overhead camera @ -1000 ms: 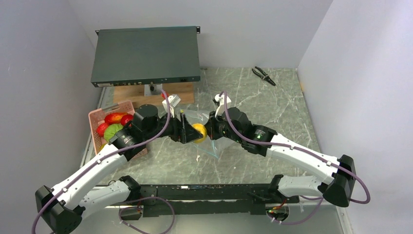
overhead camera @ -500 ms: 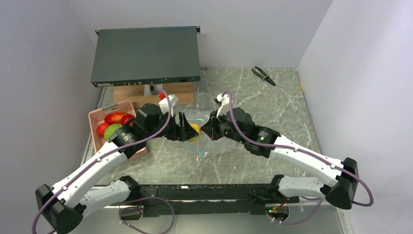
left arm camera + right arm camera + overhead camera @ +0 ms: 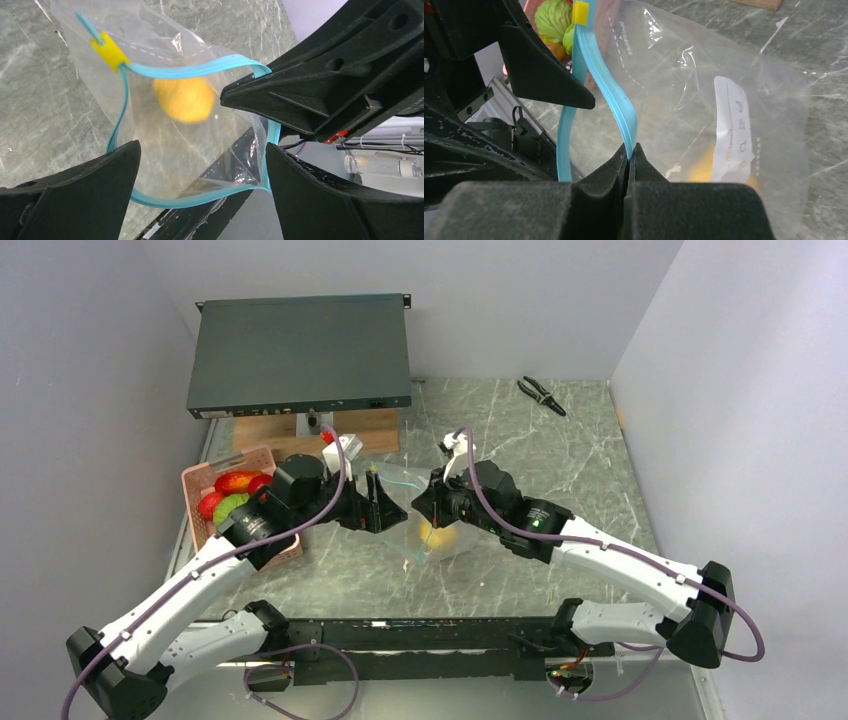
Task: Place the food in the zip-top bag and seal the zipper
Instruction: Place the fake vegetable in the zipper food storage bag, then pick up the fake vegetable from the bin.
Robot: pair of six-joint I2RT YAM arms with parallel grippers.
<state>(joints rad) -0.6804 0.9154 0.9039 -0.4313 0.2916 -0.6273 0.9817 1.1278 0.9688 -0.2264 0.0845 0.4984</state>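
A pink basket [image 3: 195, 473] sat at the table's [image 3: 580, 455] left edge. At the far left corner, a dark flat rack unit [image 3: 300, 352] rested on a wooden block [image 3: 268, 430]. Black pliers [image 3: 541, 395] lay near the far right corner.

Glossy clr thin-plastic bag [image 3: 684, 65]

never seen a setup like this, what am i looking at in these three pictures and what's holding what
Two white robot arms are bolted to a stone-patterned table. One picture looks down from above; the other two come from a camera on each wrist. The right gripper is pinched shut on the teal zipper of a clear bag, whose mouth gapes. The left gripper is open and holds nothing. A yellow fruit lies inside the bag. More food sits in a pink basket; pliers lie at the back.
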